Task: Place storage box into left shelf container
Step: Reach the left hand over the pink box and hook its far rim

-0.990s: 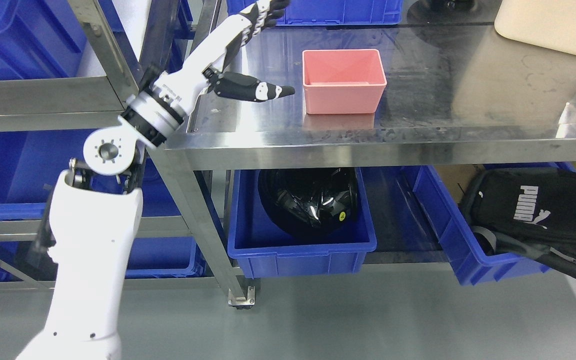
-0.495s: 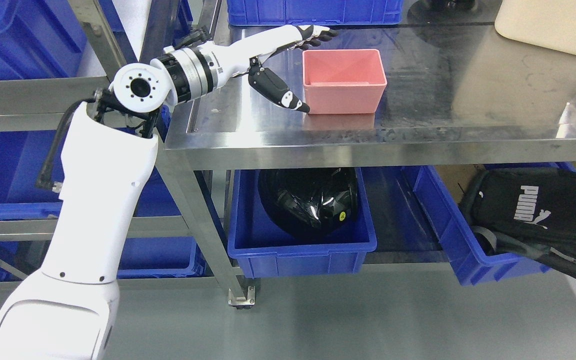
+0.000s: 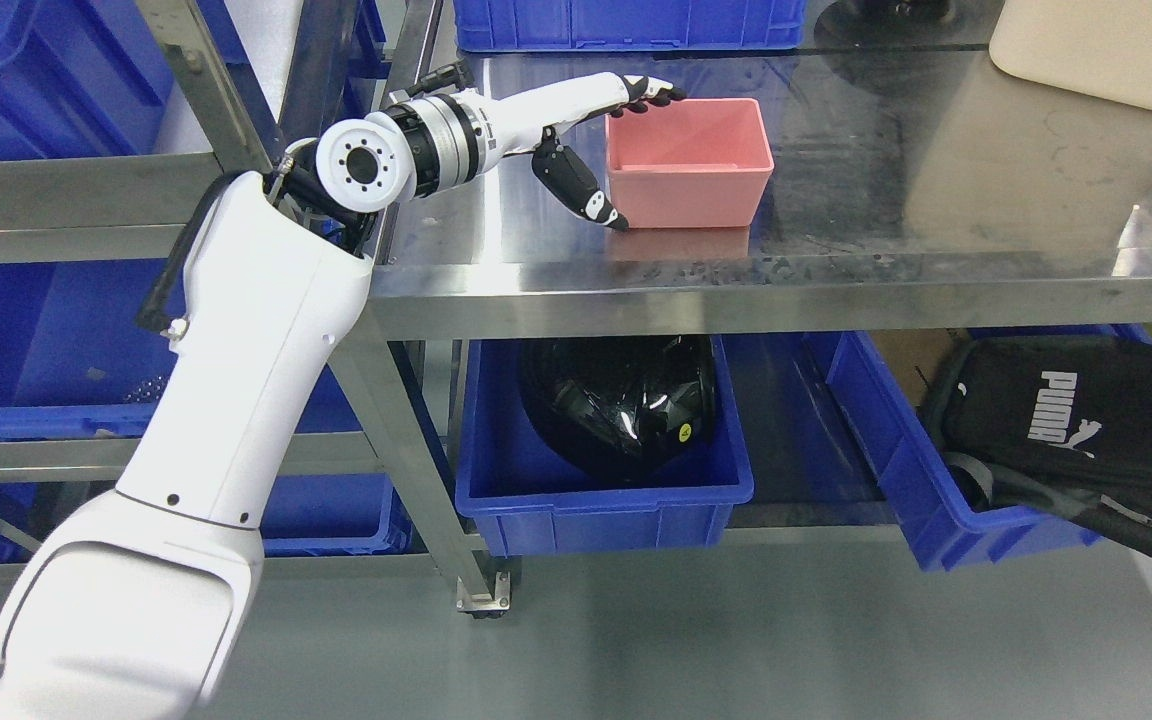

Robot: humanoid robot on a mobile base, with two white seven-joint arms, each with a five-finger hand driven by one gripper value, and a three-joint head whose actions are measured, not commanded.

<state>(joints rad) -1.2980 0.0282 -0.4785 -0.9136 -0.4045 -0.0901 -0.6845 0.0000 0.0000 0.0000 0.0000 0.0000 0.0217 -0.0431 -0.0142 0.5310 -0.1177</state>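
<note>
A pink open-topped storage box (image 3: pixel 688 160) stands upright on the steel table top (image 3: pixel 836 250). My left hand (image 3: pixel 626 150) reaches in from the left and sits against the box's left side. Its fingers (image 3: pixel 651 93) lie over the box's far left corner and its thumb (image 3: pixel 581 190) points down along the near left corner. The hand is spread around that end wall and has not closed on it. The left shelf unit (image 3: pixel 86 190) holds blue containers (image 3: pixel 26 330) behind my arm. My right hand is out of the picture.
Under the table stand a blue bin (image 3: pixel 601 500) holding a black helmet (image 3: pixel 621 405) and a second blue bin (image 3: pixel 936 490) with a black bag (image 3: pixel 1076 430). A cream container (image 3: pixel 1106 50) sits at the far right. Another blue bin (image 3: pixel 626 25) stands at the table's back.
My left arm swung up and right across the frames. The hand went from open in mid-air left of the box to straddling the box's left end. The box has not moved.
</note>
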